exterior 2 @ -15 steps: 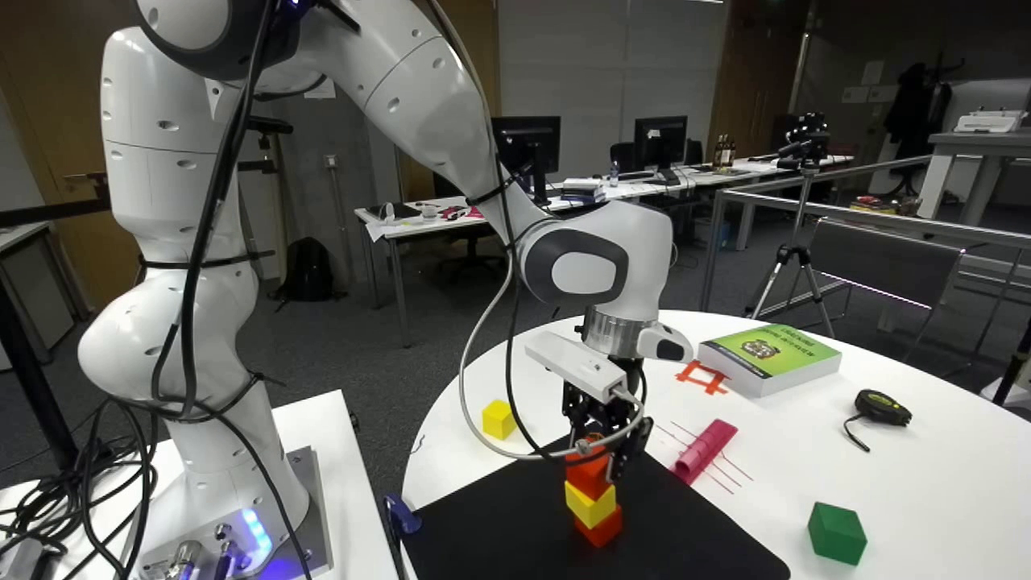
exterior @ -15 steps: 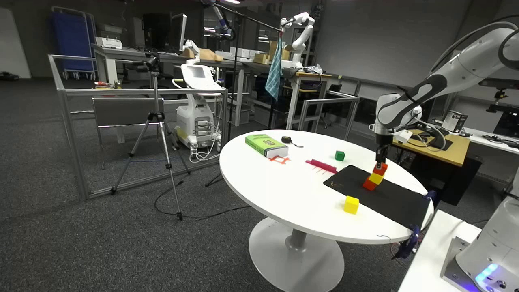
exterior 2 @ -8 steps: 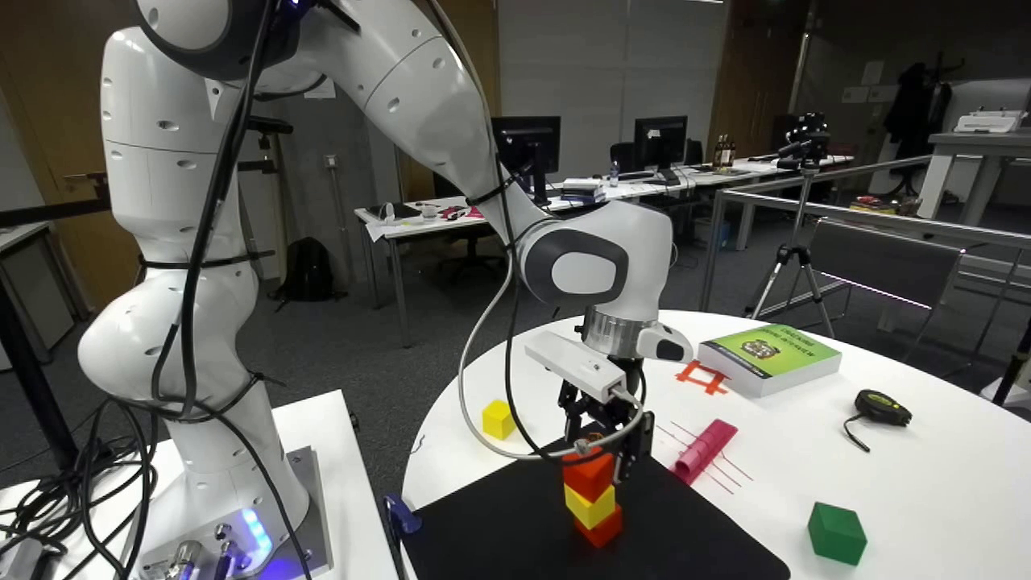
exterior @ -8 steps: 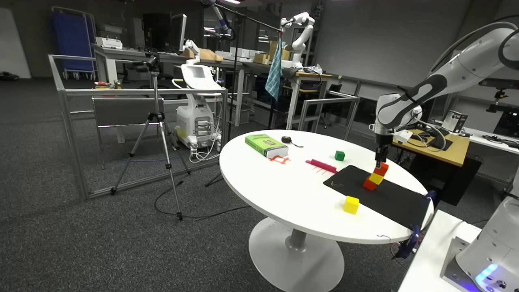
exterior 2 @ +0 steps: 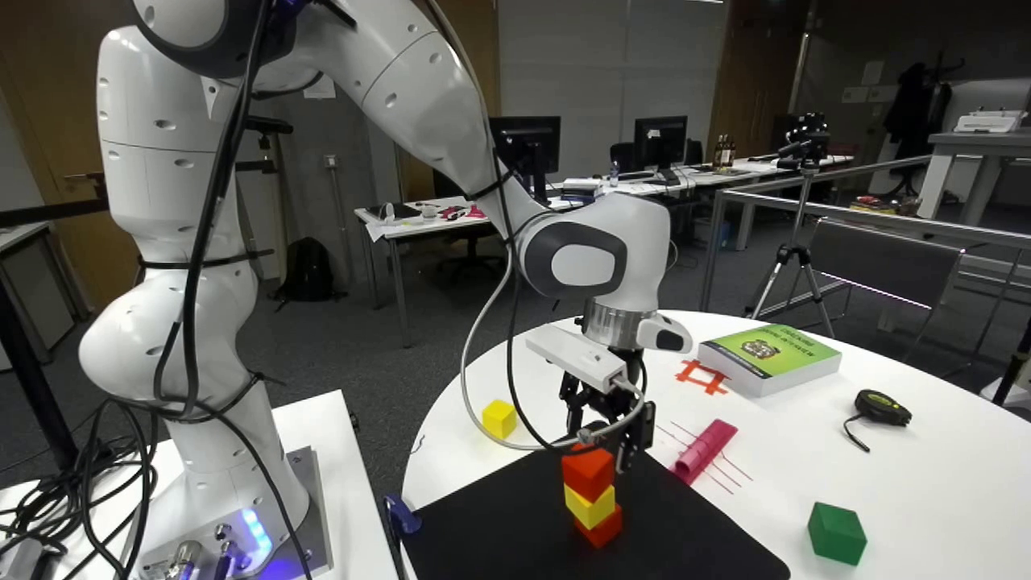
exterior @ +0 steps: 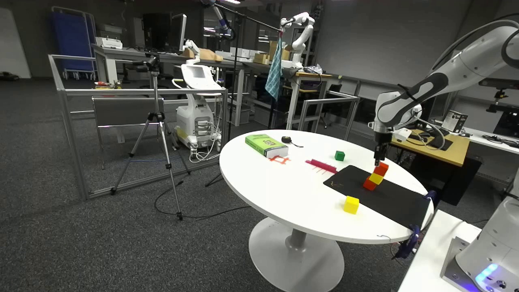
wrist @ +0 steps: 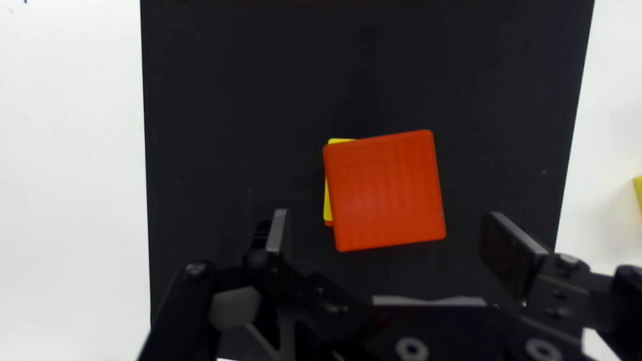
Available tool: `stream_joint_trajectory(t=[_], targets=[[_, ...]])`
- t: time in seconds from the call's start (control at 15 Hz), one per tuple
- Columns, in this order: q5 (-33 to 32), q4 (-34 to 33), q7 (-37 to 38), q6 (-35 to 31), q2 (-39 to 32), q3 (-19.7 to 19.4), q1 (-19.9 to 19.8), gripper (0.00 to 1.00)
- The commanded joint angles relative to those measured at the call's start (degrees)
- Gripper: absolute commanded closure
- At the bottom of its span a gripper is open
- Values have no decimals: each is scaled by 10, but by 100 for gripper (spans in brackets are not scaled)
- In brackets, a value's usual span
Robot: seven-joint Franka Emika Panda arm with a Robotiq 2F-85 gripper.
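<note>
Grey carpet [exterior: 121,243] | round white table [exterior: 259,174] | black mat [exterior: 389,202] | fingers [wrist: 506,250] wide apart near top red block [wrist: 383,190]

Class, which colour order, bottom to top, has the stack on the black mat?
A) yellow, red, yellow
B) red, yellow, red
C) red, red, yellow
B: in both exterior views, the stacked yellow block sits between the lower red block and the upper red block.

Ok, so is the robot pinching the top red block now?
No, in the wrist view the gripper stands open, with the black mat showing in the gap on each side of the top red block.
</note>
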State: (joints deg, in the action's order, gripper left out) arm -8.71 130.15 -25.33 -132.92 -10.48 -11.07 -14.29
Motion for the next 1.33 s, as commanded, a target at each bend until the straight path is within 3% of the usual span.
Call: stream_joint_trajectory(t=[0.0, 0.53, 1.0, 1.27], targets=[[3, 12, 12, 28, 54, 7, 10, 0], [-11, 110, 44, 10, 152, 29, 46, 0], [-60, 227, 89, -80, 203, 41, 64, 0], [-67, 270, 70, -100, 250, 39, 63, 0]])
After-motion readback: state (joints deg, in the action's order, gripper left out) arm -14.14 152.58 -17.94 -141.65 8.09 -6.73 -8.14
